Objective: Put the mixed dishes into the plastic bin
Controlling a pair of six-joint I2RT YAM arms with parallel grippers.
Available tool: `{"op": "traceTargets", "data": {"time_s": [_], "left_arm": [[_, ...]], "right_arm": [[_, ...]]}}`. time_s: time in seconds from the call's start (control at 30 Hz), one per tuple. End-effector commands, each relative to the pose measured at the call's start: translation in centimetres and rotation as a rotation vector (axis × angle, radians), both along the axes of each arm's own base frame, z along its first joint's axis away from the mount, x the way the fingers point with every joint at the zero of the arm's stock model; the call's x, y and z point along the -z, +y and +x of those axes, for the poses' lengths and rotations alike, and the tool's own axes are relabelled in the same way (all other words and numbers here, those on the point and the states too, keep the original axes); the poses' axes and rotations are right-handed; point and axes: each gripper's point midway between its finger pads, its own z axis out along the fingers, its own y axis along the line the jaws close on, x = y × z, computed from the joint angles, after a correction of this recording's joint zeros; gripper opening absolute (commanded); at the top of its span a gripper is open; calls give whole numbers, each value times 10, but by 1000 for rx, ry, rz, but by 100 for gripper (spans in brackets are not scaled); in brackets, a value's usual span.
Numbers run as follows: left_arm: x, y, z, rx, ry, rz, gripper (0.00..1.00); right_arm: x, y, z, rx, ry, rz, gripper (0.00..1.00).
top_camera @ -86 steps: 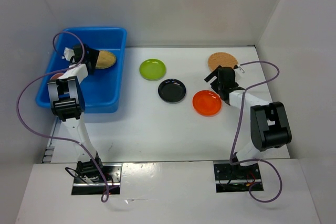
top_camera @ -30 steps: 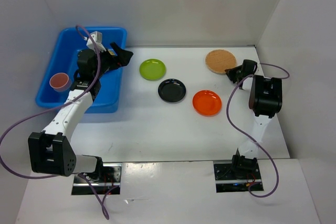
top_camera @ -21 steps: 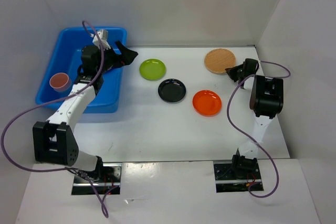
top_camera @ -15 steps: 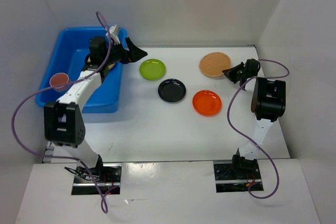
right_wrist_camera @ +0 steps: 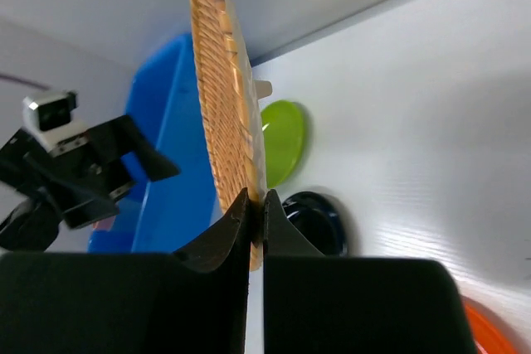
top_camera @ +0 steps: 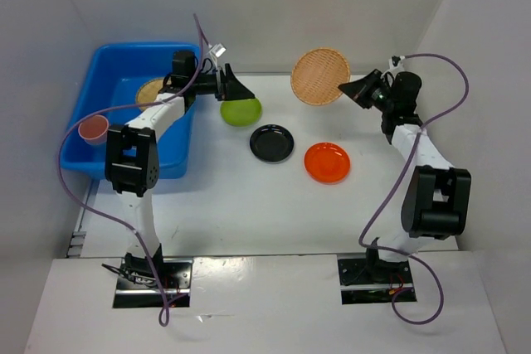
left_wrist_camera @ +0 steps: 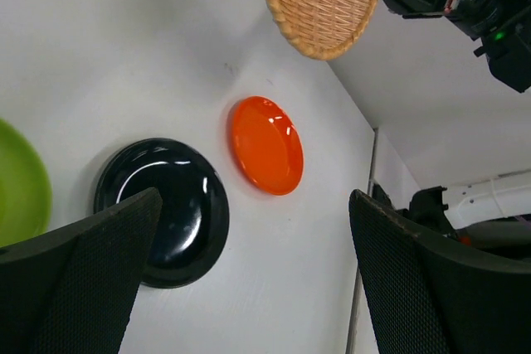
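My right gripper [top_camera: 355,90] is shut on the rim of a woven tan plate [top_camera: 320,76], held tilted in the air above the table's far side. The right wrist view shows that plate [right_wrist_camera: 222,97] edge-on between the pinched jaws [right_wrist_camera: 255,205]. My left gripper [top_camera: 241,89] hangs open just right of the blue plastic bin [top_camera: 124,134], above the lime green plate [top_camera: 241,112], with nothing between its fingers [left_wrist_camera: 75,279]. A black plate [top_camera: 272,143] and an orange plate [top_camera: 327,162] lie mid-table. Inside the bin are another woven plate [top_camera: 151,89] and a pink cup [top_camera: 93,128].
White walls close in the table at the back and on both sides. Purple cables loop off both arms. The left wrist view looks across the black plate [left_wrist_camera: 166,201] and orange plate [left_wrist_camera: 267,145] toward the raised woven plate [left_wrist_camera: 319,2].
The right gripper has lifted the woven plate off the table and carried it up and left. The left arm has swung out of the bin, rightward over the green plate.
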Motion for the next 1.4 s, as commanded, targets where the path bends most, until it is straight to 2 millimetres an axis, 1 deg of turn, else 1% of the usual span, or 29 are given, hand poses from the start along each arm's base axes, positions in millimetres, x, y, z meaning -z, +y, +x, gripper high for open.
{"op": "traceTargets", "data": {"time_s": [0.0,0.03,0.07,0.1,0.17,0.2,0.23,0.37,0.4,0.47,0.5,0.57,0.6,0.63,0.7,0.73,0.83,0.87,0.93,0.97,1.03,1.07,1.1,1.2,1.23,1.27,1.3,1.33,1.37], "left_arm": [[-34,-27,-15,161,-151,-45,100],[-37,-27,-13,163,-173,-42,100],[-40,-28,-13,163,-183,-43,100],[-43,-28,-9,164,-204,-42,100],[-47,-29,-6,164,-218,-44,100],[-52,-29,-8,179,-229,-49,100],[-55,-34,-10,200,-239,-54,100],[-54,-48,-19,259,-277,-46,100],[-55,-48,-20,261,-273,-41,100],[-52,-52,-23,272,-276,-36,100],[-52,-51,-20,256,-263,-25,100],[-52,-51,-19,246,-265,-13,100],[-48,-51,-17,246,-255,-12,100],[-48,-51,-17,246,-255,-12,100],[-44,-52,-18,259,-246,-17,95],[-44,-52,-20,268,-245,-20,84],[-45,-52,-22,275,-236,-26,63],[-44,-52,-22,276,-236,-23,52],[-42,-51,-21,269,-233,-16,41],[-43,-51,-23,269,-233,-16,31],[-44,-50,-18,232,-243,-1,17],[-50,-50,-17,216,-250,-2,8],[-47,-50,-14,195,-232,1,0],[-57,-48,-11,138,-241,-4,0],[-66,-47,-11,123,-267,-11,0],[-67,-46,-7,79,-254,-3,0],[-69,-39,-1,41,-253,-1,0],[-80,-28,4,-5,-247,-6,0],[-83,-18,13,-69,-239,3,0]], "right_arm": [[-46,29,-21,-98,-116,-25,0],[-44,33,-26,-109,-112,-33,0],[-52,38,-30,-120,-131,-35,0],[-50,42,-32,-130,-124,-41,0],[-67,57,-41,-166,-156,-49,0],[-64,62,-42,-179,-153,-59,0],[-72,72,-48,-204,-173,-67,0],[-81,88,-56,-227,-191,-75,0],[-81,88,-56,-227,-191,-75,0],[-81,98,-59,-252,-197,-81,0],[-85,98,-59,-252,-206,-81,0],[-83,110,-64,-281,-197,-78,0],[-91,109,-66,-281,-224,-87,0],[-90,115,-68,-287,-216,-87,0],[-91,122,-70,-301,-224,-101,0],[-96,122,-70,-300,-234,-101,0],[-96,129,-72,-308,-235,-101,0],[-96,129,-72,-308,-235,-101,0],[-96,129,-72,-308,-235,-101,0],[-92,129,-70,-309,-226,-101,0],[-96,129,-70,-308,-235,-101,1],[-91,128,-66,-298,-224,-103,3],[-89,128,-66,-300,-220,-111,3],[-87,125,-59,-267,-218,-117,10],[-83,127,-59,-263,-208,-119,15],[-76,125,-56,-250,-184,-124,34],[-73,119,-51,-204,-169,-134,44],[-68,116,-49,-183,-154,-150,53],[-56,111,-47,-154,-123,-160,68]]}}
